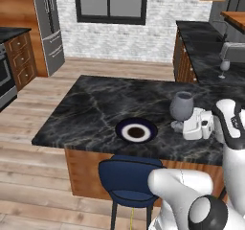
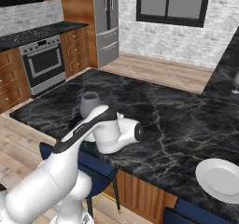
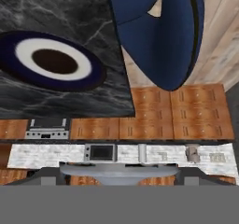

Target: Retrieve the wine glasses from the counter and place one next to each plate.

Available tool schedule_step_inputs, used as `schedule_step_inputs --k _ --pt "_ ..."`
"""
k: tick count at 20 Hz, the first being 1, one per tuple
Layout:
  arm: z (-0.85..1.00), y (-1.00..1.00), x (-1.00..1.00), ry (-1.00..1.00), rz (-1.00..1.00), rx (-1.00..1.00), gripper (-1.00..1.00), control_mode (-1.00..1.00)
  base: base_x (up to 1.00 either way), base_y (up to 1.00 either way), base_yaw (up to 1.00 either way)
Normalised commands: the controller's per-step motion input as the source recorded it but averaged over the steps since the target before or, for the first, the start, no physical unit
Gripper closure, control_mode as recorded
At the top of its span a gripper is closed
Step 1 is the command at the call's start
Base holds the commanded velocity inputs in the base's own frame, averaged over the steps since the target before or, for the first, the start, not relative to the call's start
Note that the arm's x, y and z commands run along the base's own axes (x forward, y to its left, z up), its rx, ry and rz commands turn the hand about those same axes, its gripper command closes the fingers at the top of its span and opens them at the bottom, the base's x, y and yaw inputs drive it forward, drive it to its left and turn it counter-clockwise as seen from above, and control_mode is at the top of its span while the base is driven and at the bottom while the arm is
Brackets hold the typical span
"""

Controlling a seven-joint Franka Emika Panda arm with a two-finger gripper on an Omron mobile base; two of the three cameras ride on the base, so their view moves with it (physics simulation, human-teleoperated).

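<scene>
Black counter [image 1: 86, 109]: blue plate [image 1: 136, 131] bare (nothing on it); wine glass [image 1: 182, 107] beside, jaws wide.

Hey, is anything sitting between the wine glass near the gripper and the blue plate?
Nothing visible does. The wine glass stands upright on the counter close beside the blue plate, with only bare black marble between them.

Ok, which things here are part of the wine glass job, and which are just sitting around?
Job: wine glass by the fingers; second wine glass; blue plate; white plate; counter.
Sitting around: blue stool; oven; fridge.
</scene>
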Motion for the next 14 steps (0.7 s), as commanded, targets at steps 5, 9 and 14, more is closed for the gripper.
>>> schedule_step_inputs --k 5,9,14 --pt "-0.41 -0.30 0.24 0.07 0.02 0.00 1.00 -1.00 0.00 0.00 0.00" --pt "-0.39 -0.33 0.25 0.03 0.02 0.00 1.00 -1.00 0.00 0.00 0.00" --pt "-0.40 -0.04 0.35 0.01 0.00 -0.01 1.00 -1.00 0.00 0.00 0.00"
